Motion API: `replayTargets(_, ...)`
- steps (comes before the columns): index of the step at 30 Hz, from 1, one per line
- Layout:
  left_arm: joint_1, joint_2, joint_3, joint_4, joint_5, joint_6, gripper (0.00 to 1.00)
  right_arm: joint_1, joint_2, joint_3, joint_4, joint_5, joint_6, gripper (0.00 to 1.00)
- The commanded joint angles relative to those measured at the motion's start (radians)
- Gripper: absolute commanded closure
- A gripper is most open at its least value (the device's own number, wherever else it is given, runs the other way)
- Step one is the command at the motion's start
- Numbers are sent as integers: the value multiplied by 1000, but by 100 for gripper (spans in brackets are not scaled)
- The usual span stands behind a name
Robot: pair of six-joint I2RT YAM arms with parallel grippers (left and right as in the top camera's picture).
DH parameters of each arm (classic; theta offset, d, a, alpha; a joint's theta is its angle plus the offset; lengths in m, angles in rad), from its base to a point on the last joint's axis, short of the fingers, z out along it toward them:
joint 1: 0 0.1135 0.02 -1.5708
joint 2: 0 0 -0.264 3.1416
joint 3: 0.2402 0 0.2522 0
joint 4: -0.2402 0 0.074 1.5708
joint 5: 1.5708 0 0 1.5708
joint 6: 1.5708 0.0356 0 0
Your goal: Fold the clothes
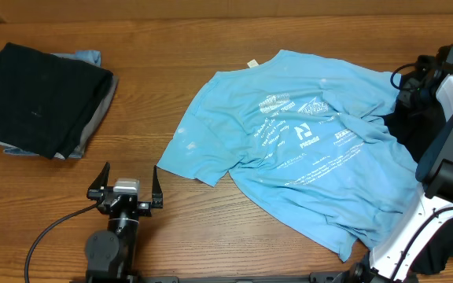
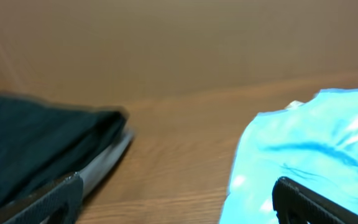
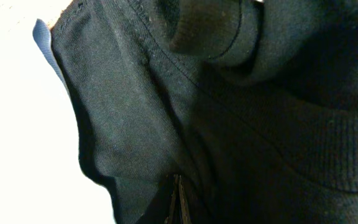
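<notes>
A light blue T-shirt (image 1: 305, 149) with white print lies spread and wrinkled on the wooden table, right of centre. Its edge also shows in the left wrist view (image 2: 316, 143). My left gripper (image 1: 130, 174) is raised near the front edge, left of the shirt. It (image 2: 179, 202) is open, with bare wood between its fingers. A black garment (image 1: 414, 132) lies under the shirt's right side, below my right arm (image 1: 451, 149). In the right wrist view my right gripper (image 3: 178, 190) is shut, its tips against this dark fabric (image 3: 260, 124). Whether cloth is pinched I cannot tell.
A folded stack (image 1: 42, 98) sits at the far left, black on top with grey and light blue beneath, and it also shows in the left wrist view (image 2: 36, 143). Bare wooden table (image 1: 171, 47) runs between the stack and the shirt. A cable (image 1: 53, 228) trails from the left arm.
</notes>
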Motion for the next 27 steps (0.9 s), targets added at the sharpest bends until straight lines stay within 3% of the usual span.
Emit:
replayTargets(1, 4, -9, 21, 109, 256, -35, 0, 23, 24, -42, -13, -25, -4, 96)
replayTargets(5, 4, 63, 164, 8, 259, -132, 0, 23, 24, -42, -5, -25, -4, 96)
replayTargets(9, 4, 323, 420, -79, 290, -130, 0, 23, 24, -42, 0, -26, -3, 96)
replayTargets(14, -26, 825, 902, -317, 376, -125, 0, 23, 24, -42, -2, -38, -3, 96)
replayTargets(16, -90, 1111, 1213, -526, 396, -103, 0, 23, 24, -42, -2, -40, -3, 96)
replayTargets(19, -168, 1419, 1553, -699, 396, -104, 0, 23, 24, -42, -2, -41, -3, 96)
replayTargets(23, -200, 1733, 1843, -708, 407, -116, 0, 23, 24, -42, -3, -56, -3, 96)
replayTargets(27, -206, 1908, 1890, -530, 567, -116, 1, 23, 24, -42, -1, -66, -3, 96)
